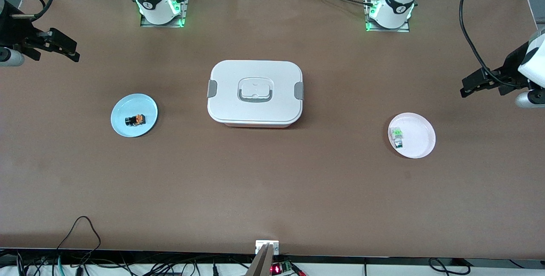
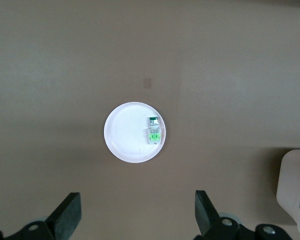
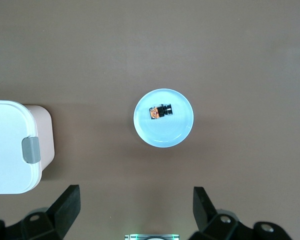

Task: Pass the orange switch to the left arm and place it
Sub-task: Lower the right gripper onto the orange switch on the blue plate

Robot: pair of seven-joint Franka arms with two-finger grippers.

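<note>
The orange switch (image 1: 135, 119) lies on its side on a light blue plate (image 1: 123, 105) toward the right arm's end of the table; the right wrist view shows it too (image 3: 160, 111). The white box (image 1: 254, 93) stands at the table's middle. My right gripper (image 1: 64, 49) is open and empty, up in the air over the table's edge at its own end; its fingers (image 3: 67, 204) frame bare table. My left gripper (image 1: 472, 86) is open and empty, up over the table at its own end, with its fingers (image 2: 70, 212) wide apart.
A white plate (image 1: 419, 148) with a small green-and-white switch (image 1: 397, 136) lies toward the left arm's end, also in the left wrist view (image 2: 154, 132). The arm bases (image 1: 158, 5) stand along the table's back edge. Cables hang at the front edge.
</note>
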